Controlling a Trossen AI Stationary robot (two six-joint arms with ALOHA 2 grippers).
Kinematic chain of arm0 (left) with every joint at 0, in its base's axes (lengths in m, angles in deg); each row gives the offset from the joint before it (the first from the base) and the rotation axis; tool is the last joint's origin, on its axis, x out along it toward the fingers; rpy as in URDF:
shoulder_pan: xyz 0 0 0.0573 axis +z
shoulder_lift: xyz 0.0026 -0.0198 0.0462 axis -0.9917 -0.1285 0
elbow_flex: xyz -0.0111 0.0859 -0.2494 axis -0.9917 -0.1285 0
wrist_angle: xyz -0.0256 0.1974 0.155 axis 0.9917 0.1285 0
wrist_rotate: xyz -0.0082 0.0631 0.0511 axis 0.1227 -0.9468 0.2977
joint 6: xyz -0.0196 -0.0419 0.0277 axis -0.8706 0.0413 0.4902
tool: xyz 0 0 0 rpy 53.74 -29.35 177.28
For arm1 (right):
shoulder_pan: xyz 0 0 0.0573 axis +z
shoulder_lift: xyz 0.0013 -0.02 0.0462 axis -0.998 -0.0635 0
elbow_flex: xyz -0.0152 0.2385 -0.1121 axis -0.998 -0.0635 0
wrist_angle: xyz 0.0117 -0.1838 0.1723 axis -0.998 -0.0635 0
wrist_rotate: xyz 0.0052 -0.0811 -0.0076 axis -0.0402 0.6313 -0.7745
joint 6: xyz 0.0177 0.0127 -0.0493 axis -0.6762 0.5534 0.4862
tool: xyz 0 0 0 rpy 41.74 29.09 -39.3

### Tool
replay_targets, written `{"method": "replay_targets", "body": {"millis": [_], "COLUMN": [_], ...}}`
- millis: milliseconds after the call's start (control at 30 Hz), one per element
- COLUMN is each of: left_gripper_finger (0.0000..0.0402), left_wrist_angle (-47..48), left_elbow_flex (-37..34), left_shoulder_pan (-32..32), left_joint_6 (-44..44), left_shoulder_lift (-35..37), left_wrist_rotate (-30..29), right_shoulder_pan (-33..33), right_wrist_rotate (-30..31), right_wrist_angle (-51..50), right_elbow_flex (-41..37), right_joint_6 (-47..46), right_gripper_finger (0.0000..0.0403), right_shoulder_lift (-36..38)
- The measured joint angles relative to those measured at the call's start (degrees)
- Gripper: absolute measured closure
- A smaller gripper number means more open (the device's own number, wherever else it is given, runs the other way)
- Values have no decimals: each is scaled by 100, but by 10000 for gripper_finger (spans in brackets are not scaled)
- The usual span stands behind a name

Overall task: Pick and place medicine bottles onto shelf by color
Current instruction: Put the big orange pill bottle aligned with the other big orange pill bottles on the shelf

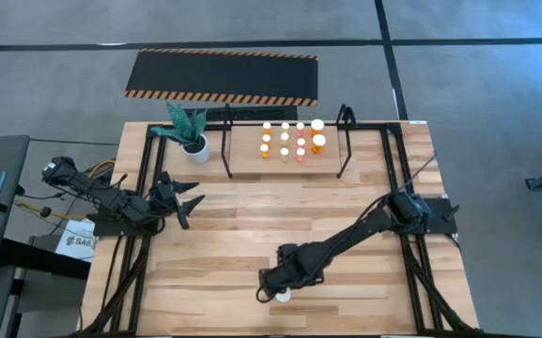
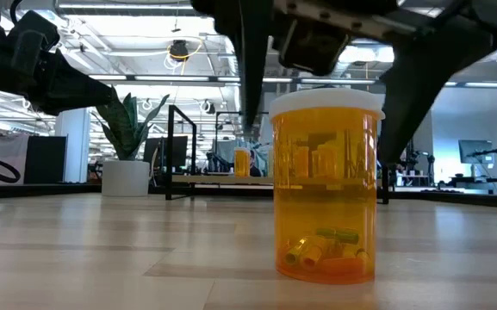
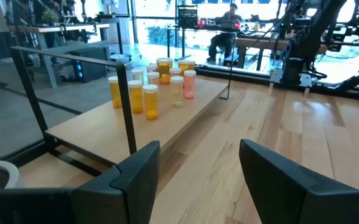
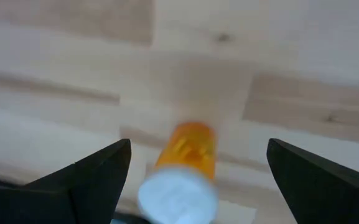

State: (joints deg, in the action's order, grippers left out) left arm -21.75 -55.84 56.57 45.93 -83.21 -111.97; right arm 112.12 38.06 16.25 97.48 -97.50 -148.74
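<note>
An orange medicine bottle [image 2: 326, 185] with a white cap stands upright on its base near the table's near edge [image 1: 283, 296]. My right gripper [image 4: 199, 147] is open and points down over it, with one finger on each side of the bottle and clear of it. Several more medicine bottles [image 1: 289, 139] stand in rows on the shelf [image 1: 285, 169] at the far middle, also seen in the left wrist view [image 3: 154, 84]. My left gripper [image 1: 191, 205] waits open at the table's left, holding nothing.
A white plant pot [image 1: 195, 148] with a green plant stands left of the shelf. A black hazard-striped mat [image 1: 222, 77] lies on the floor beyond the far edge. Bare wooden tabletop [image 1: 252, 221] stretches between the shelf and the near bottle.
</note>
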Motion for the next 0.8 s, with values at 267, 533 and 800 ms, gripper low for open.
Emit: {"method": "replay_targets", "body": {"millis": [267,533,800], "left_gripper_finger": [193,193,193], "left_wrist_angle": [0,2,0], "left_elbow_flex": [0,0,0], "left_shoulder_pan": [0,-2,-2], "left_joint_6": [0,0,0], "left_shoulder_lift": [-1,0,0], "left_wrist_rotate": [0,-2,-2], "right_shoulder_pan": [35,81,220], "right_wrist_rotate": [-262,-510,-496], "right_wrist_angle": [-154,-266,-257], "right_elbow_flex": [592,641,641], "right_joint_6": [1007,1525,1665], "right_gripper_finger": [3,3,5], "right_shoulder_lift": [-437,-523,-523]}}
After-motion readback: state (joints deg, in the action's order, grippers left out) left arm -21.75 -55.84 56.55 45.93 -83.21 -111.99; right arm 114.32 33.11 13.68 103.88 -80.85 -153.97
